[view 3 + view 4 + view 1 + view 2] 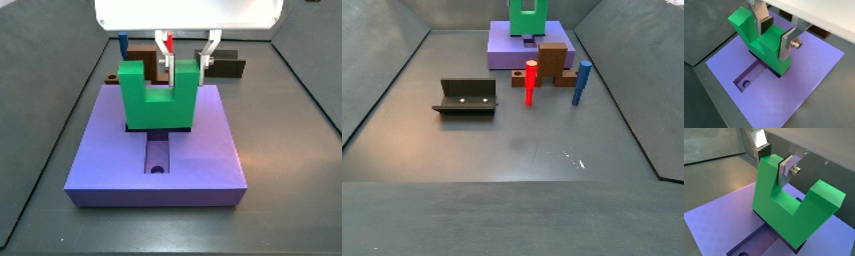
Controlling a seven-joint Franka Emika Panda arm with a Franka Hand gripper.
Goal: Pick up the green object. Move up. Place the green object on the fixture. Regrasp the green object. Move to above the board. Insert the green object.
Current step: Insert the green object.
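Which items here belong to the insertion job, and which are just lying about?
Job items:
- green object, standing in the board's recess
- board
- fixture, now bare
- gripper, fingers around one upright of the green object

Lying about:
- red peg
- blue peg
- brown block

The board (187, 150) lies flat on the floor (502, 150). The green object (156, 100) stands upright in the middle of the board's recess (158, 155), with the claw (185, 62) closed on one of its raised arms from above. In a side view, the fixture (465, 97) sits well apart from the board, with two upright pegs (531, 83) off to the fixture's side.
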